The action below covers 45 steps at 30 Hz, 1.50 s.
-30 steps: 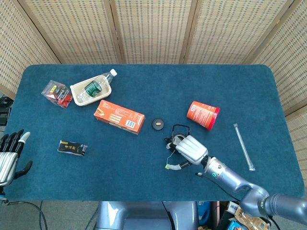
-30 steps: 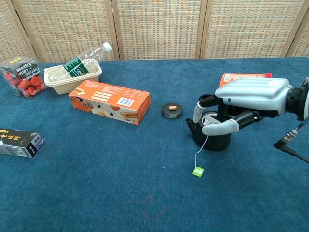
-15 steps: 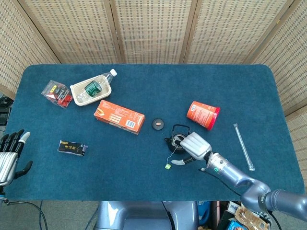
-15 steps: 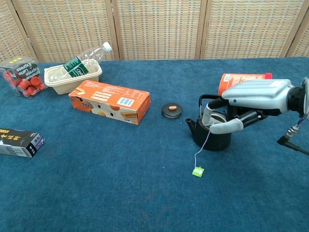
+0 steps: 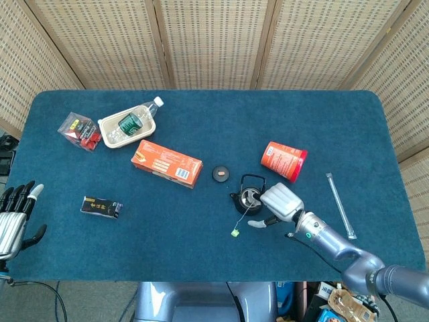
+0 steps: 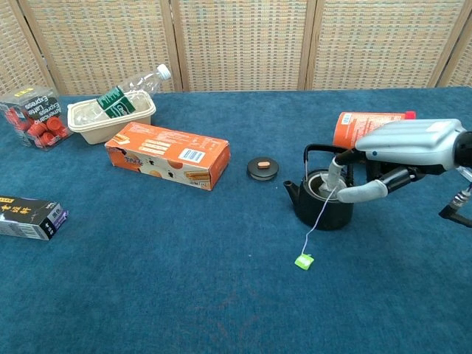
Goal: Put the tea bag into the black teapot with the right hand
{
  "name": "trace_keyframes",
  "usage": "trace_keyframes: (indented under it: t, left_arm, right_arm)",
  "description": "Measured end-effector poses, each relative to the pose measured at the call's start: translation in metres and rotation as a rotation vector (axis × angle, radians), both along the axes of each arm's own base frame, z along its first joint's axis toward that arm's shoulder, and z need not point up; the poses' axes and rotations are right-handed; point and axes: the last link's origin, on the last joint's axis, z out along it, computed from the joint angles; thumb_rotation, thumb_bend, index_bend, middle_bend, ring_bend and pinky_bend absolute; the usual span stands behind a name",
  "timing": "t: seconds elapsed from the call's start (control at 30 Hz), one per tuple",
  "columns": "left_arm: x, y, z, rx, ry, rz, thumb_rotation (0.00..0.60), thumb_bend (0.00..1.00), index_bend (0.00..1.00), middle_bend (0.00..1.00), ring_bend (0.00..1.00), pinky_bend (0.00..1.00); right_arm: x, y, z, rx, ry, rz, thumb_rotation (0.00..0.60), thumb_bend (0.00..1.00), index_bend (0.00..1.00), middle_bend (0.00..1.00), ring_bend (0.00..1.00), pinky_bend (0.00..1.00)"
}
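The black teapot [image 5: 242, 198] [image 6: 318, 210] stands lidless at the centre right of the blue table. The tea bag lies inside it, mostly hidden. Its string runs over the rim to the green tag [image 5: 235, 233] [image 6: 303, 260], which lies on the cloth in front. My right hand [image 5: 280, 202] [image 6: 402, 147] hovers over the pot's right side with one finger reaching into the opening, holding nothing. Held above the table's left edge, my left hand [image 5: 13, 215] is open and shows only in the head view.
The pot's lid [image 5: 220, 173] [image 6: 262, 167] lies left of and behind the pot. A red can [image 5: 284, 161] [image 6: 365, 125] lies behind the hand. An orange box [image 5: 166, 163], a black packet [image 5: 101, 207], a tray with a bottle [image 5: 110, 123] and a clear rod [image 5: 340, 204] are spread around.
My right hand has shifted a little to the right over the teapot, partly uncovering its opening. The string and tag stay hanging from the pot. The left hand has not moved.
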Motion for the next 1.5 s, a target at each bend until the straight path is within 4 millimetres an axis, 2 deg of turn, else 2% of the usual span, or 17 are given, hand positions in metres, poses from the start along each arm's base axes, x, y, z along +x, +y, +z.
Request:
trace_keyframes:
  t: [0.8, 1.33, 1.5]
  left_arm:
    - [-0.005, -0.002, 0.0, 0.0, -0.008, 0.014, 0.6, 0.36, 0.0, 0.0, 0.0, 0.0]
    - [-0.003, -0.001, 0.001, 0.008, -0.013, 0.003, 0.6, 0.36, 0.0, 0.0, 0.0, 0.0]
    - [-0.003, -0.002, 0.001, 0.008, -0.016, 0.004, 0.6, 0.36, 0.0, 0.0, 0.0, 0.0]
  right_arm:
    - [0.012, 0.0, -0.014, 0.018, 0.099, 0.045, 0.0, 0.22, 0.31, 1.0, 0.98, 1.0]
    - [0.023, 0.005, 0.017, -0.081, 0.024, 0.054, 0.0, 0.22, 0.31, 1.0, 0.98, 1.0]
    - [0.023, 0.007, 0.03, -0.151, -0.044, 0.045, 0.0, 0.22, 0.31, 0.96, 0.98, 1.0]
